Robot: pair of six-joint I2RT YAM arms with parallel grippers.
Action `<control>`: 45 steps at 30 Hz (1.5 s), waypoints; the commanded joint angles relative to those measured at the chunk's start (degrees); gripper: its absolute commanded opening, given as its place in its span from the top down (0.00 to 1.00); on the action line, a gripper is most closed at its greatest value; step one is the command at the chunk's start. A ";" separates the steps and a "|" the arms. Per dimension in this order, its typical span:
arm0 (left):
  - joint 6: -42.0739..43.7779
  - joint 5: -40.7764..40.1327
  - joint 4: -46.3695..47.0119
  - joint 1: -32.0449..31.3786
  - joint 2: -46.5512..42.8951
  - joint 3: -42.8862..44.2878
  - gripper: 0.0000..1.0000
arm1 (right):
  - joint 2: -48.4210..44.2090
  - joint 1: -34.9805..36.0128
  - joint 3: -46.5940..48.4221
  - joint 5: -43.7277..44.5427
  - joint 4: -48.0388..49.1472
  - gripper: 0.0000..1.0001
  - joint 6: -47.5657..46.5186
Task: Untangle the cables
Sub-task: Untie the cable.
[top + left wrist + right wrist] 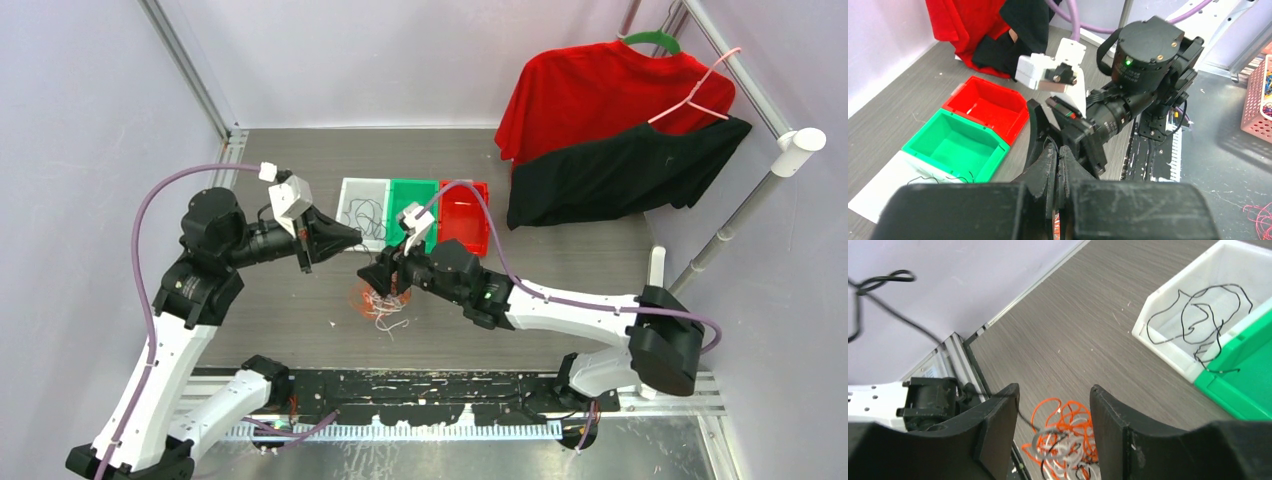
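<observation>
The cables point(381, 305) lie in an orange, white and black tangle on the table between the arms. My right gripper point(1053, 396) hangs open well above that tangle point(1068, 440). From the pile a thin black cable point(923, 327) rises up and to the left. My left gripper point(1062, 150) is shut, with a thin black cable point(1050, 138) curling over its tip. In the top view the left gripper point(352, 238) hovers left of the right gripper point(385, 277). Another black cable point(1198, 315) lies in the white bin point(1168, 347).
Three bins stand in a row behind the tangle: the white bin point(350, 190), a green bin point(412, 200) and a red bin point(465, 215). A red shirt point(600, 90) and a black shirt point(620, 175) hang at the back right. A pink basket point(1258, 100) stands off the table.
</observation>
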 commanded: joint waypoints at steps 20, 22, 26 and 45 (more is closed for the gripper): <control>-4.27 -0.15 5.83 -0.20 5.16 22.47 1.00 | 12.56 0.34 -8.67 3.07 17.95 0.44 3.47; -5.03 -0.43 6.22 -0.23 6.20 24.92 1.00 | 13.18 0.34 -9.55 3.42 18.60 0.43 3.49; -5.07 -1.07 6.37 -0.23 8.24 29.77 1.00 | 14.11 0.43 -10.59 3.74 18.66 0.42 3.47; 2.69 -8.06 14.87 -0.18 20.12 57.16 1.00 | 13.21 2.14 -15.91 7.48 17.30 0.42 2.98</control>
